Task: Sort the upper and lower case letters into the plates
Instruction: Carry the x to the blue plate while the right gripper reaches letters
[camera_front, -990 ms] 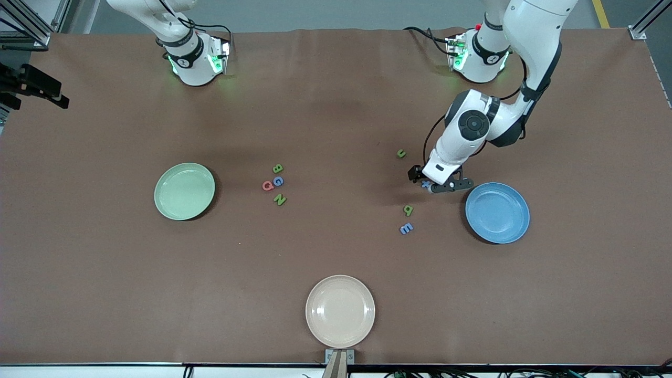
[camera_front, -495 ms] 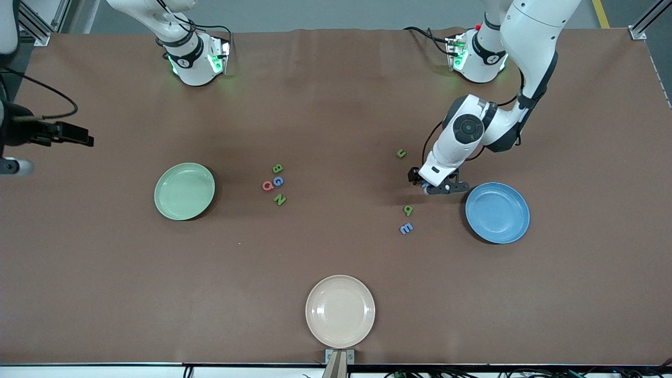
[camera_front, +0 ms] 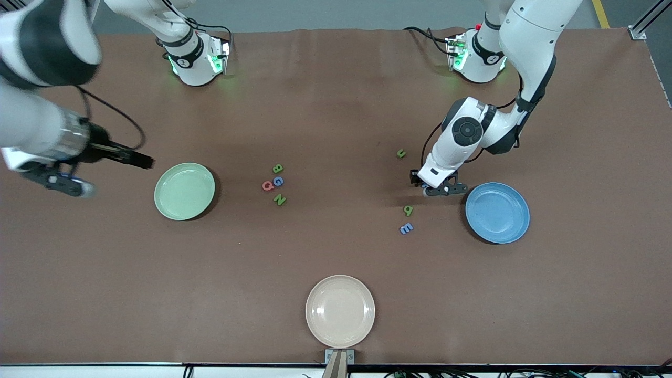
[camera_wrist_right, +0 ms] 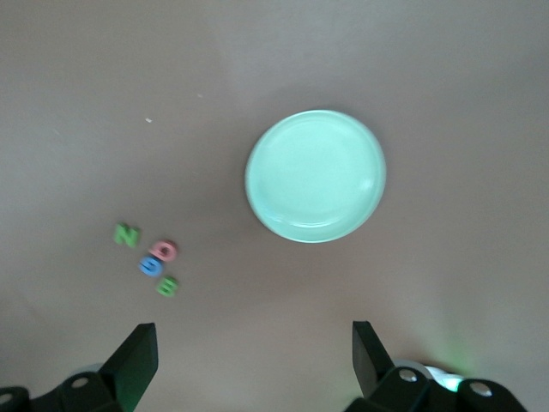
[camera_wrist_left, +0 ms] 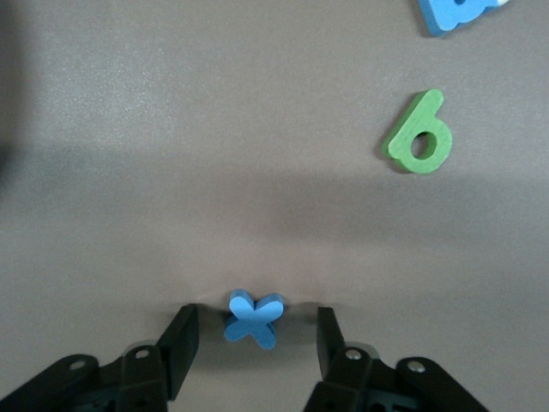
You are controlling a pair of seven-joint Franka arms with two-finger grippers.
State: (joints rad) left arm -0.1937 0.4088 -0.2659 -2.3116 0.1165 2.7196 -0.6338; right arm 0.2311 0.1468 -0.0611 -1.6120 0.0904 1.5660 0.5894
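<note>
A small blue x-shaped letter (camera_wrist_left: 254,318) lies flat on the table between the fingers of my left gripper (camera_wrist_left: 255,318). There is a gap on each side, so the jaws are open around it and not touching. In the front view my left gripper (camera_front: 430,189) is down at the table beside the blue plate (camera_front: 497,212). My right gripper (camera_front: 139,160) hangs open and empty in the air beside the mint green plate (camera_front: 184,190); the same plate (camera_wrist_right: 315,176) shows in the right wrist view. A green letter (camera_front: 408,210) and a blue m (camera_front: 406,228) lie nearer to the front camera than the left gripper.
A green u (camera_front: 401,153) lies farther from the camera than the left gripper. Mid-table there is a cluster: green B (camera_front: 277,168), blue G (camera_front: 278,181), red Q (camera_front: 268,185), green N (camera_front: 280,199). A cream-beige plate (camera_front: 340,311) sits at the front edge.
My left gripper's fingers have drawn in toward the blue x. The right arm has swung in from its end of the table toward the mint green plate.
</note>
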